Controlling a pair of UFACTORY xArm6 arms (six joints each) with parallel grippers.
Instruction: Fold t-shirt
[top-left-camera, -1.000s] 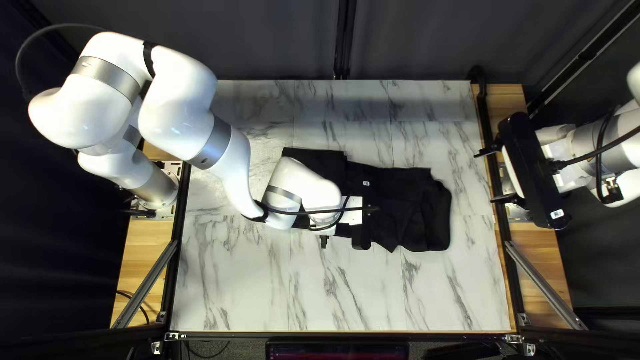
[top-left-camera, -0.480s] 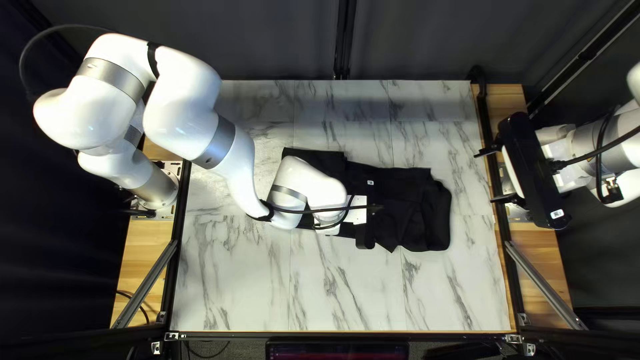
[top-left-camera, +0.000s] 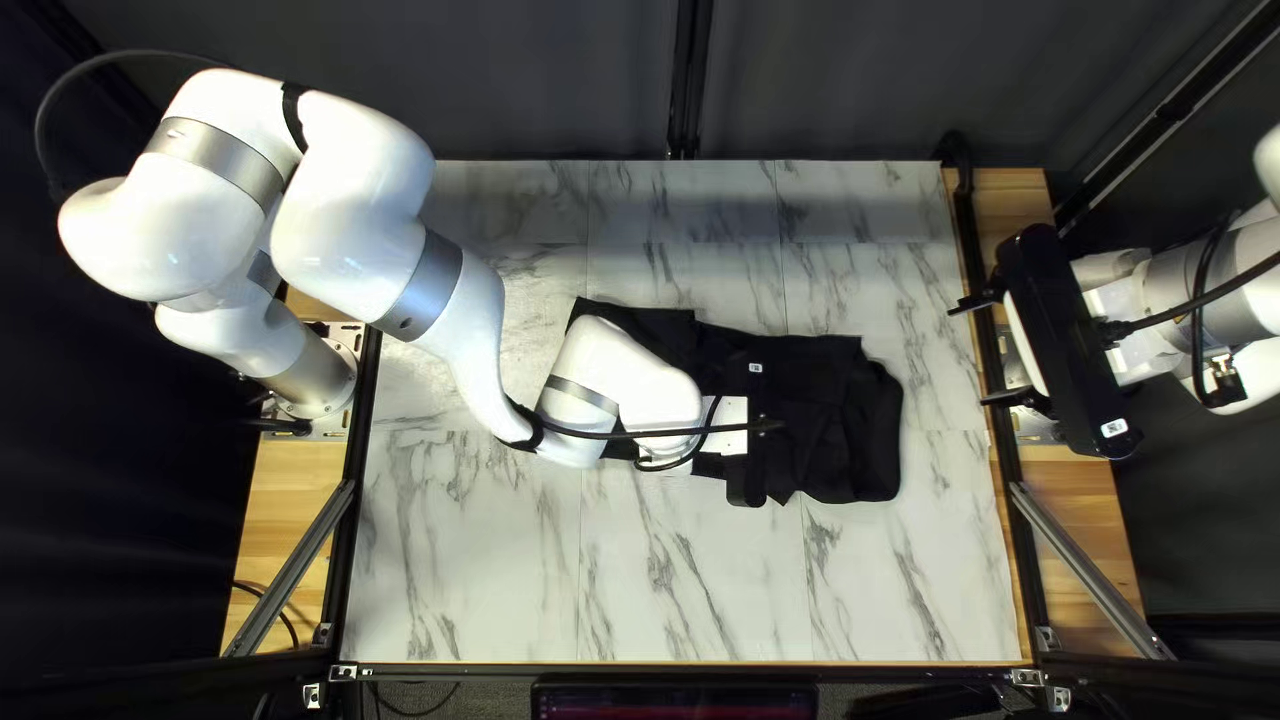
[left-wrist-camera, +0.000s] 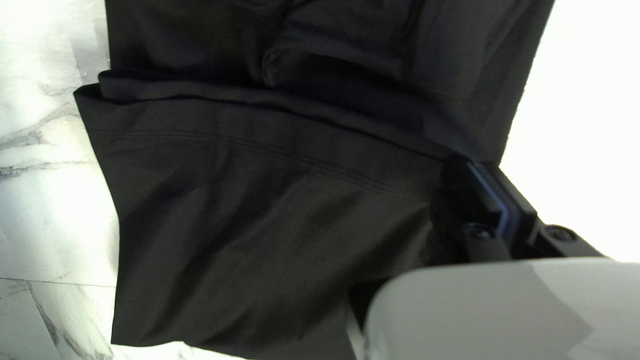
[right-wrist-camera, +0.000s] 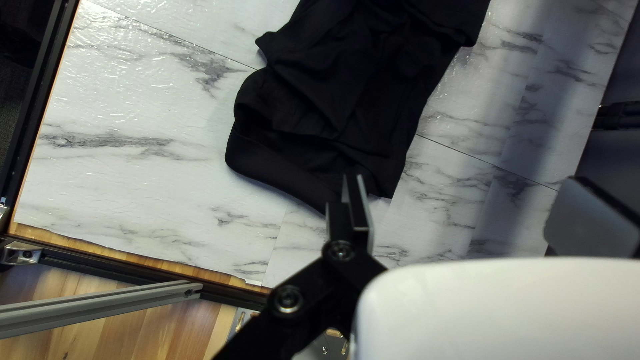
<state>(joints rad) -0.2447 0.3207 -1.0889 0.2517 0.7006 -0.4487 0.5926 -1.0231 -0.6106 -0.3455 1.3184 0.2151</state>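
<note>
The black t-shirt (top-left-camera: 834, 414) lies rumpled and partly folded across the middle of the table, its left part beneath my left arm. My left gripper (top-left-camera: 667, 460) is over its near edge, with the fingertips hidden in the top left view. In the left wrist view, my left gripper (left-wrist-camera: 483, 167) is shut on the t-shirt (left-wrist-camera: 267, 193) at the end of a stitched, folded-over band. Beyond the table's right edge my right gripper (top-left-camera: 968, 355) stands open. The right wrist view shows the right gripper (right-wrist-camera: 467, 183) apart from the t-shirt (right-wrist-camera: 320, 100), with nothing between its fingers.
The marble-patterned table (top-left-camera: 694, 587) is bare in front of the cloth and behind it. Dark frame rails (top-left-camera: 358, 534) border the table, and a dark curtain (top-left-camera: 854, 80) hangs behind. A cable (top-left-camera: 654, 434) runs along my left arm's wrist.
My left gripper has shifted to the right in the top left view, and its finger no longer shows there. The t-shirt's left edge has been drawn slightly right. My right arm has stayed still.
</note>
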